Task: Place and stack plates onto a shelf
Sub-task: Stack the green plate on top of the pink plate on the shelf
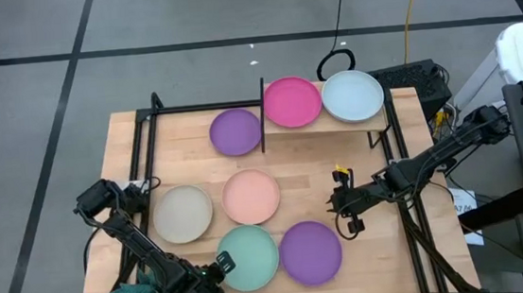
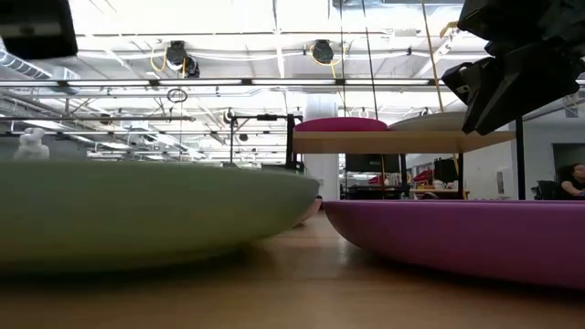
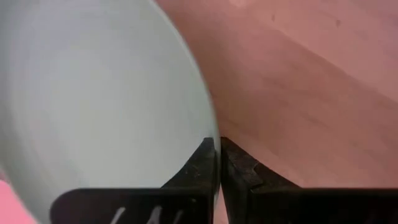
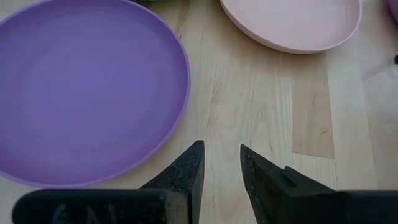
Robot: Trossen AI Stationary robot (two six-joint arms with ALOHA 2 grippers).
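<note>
High view. Nearest the camera's lower edge lies the mint green plate, taken here as landmark. The left gripper sits at its rim, on the side toward the left arm's base, its fingers pinched on that rim. Just beside the mint plate, away from that gripper, lies a purple plate. Beyond the mint plate lies the peach plate, with the beige plate alongside it. Farther off again, a second purple plate rests on the tabletop next to the shelf. The shelf carries the magenta plate and a pale grey-blue plate side by side. The right gripper hangs over bare wood, near the closer purple plate's far edge and well apart from the mint plate.

Low view. The mint green plate fills the foreground, the purple plate beside it. Behind them the shelf stands raised, the magenta plate on top.

Left wrist view. The left gripper has its fingers closed to a hairline gap at the mint green plate's rim.

Right wrist view. The right gripper shows a narrow gap between its fingers, holding nothing, above wood between the purple plate and the peach plate.
</note>
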